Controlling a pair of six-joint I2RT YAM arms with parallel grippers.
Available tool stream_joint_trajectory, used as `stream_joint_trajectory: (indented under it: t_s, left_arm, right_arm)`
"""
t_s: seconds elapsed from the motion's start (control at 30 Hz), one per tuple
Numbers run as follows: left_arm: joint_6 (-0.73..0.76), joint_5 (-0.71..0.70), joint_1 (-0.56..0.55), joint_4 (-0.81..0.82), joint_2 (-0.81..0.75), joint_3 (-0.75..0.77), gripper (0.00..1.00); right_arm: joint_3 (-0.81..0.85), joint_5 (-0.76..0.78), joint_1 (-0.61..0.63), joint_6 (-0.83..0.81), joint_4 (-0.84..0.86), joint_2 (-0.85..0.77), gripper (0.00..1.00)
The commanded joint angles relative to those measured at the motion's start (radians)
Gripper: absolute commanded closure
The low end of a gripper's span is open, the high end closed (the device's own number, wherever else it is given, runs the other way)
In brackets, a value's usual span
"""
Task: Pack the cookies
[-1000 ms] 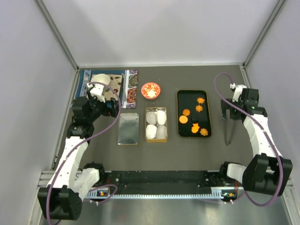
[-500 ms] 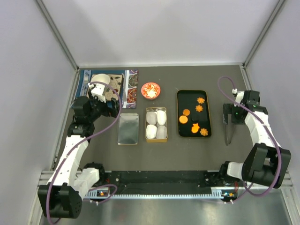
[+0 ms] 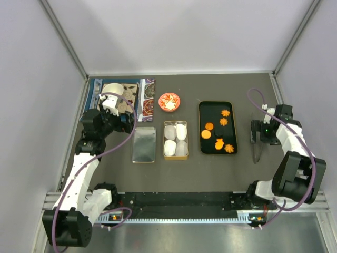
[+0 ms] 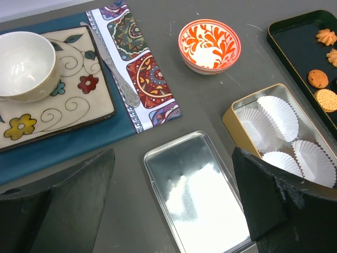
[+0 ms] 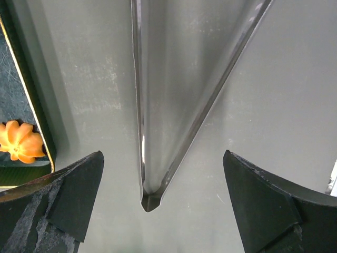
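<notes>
Checking in from the remote station: right end effector [image 5: 160,200] is spread wide, one finger on either side of the metal tongs [image 5: 139,116] (hinge end nearest the wrist camera). As far as I can see, neither finger touches them. The tongs lie flat on the desk [image 3: 174,171], just right of the black tray [image 3: 227,134]. The cookies [image 3: 206,134] are all sitting in that tray, orange rounds and flower shapes scattered across its width, and one flower cookie peeks in at the left edge of the right wrist view. Left end effector [image 4: 174,205] is wide open too, hovering over the silver lid [image 4: 197,195]. Right beside the lid is the gold tin [image 4: 230,118] with four white paper cups [image 4: 279,113] in it
</notes>
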Motion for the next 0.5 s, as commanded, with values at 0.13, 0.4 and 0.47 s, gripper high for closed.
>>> stream_joint_trajectory:
  t_s: [0.13, 0.4, 0.47]
  left_arm:
    - [-0.005, 0.011, -0.003, 0.037, -0.022, -0.008, 0.01]
    - [0.000, 0.014, -0.003, 0.052, -0.028, -0.017, 0.01]
    - [0.000, 0.015, -0.003, 0.059, -0.028, -0.022, 0.01]
  right_arm:
    - [0.005, -0.057, -0.013, -0.017, -0.006, 0.043, 0.04]
    - [0.024, -0.063, -0.013, -0.022, -0.011, 0.126, 0.04]
    - [0.031, -0.068, -0.013, -0.024, -0.011, 0.141, 0.05]
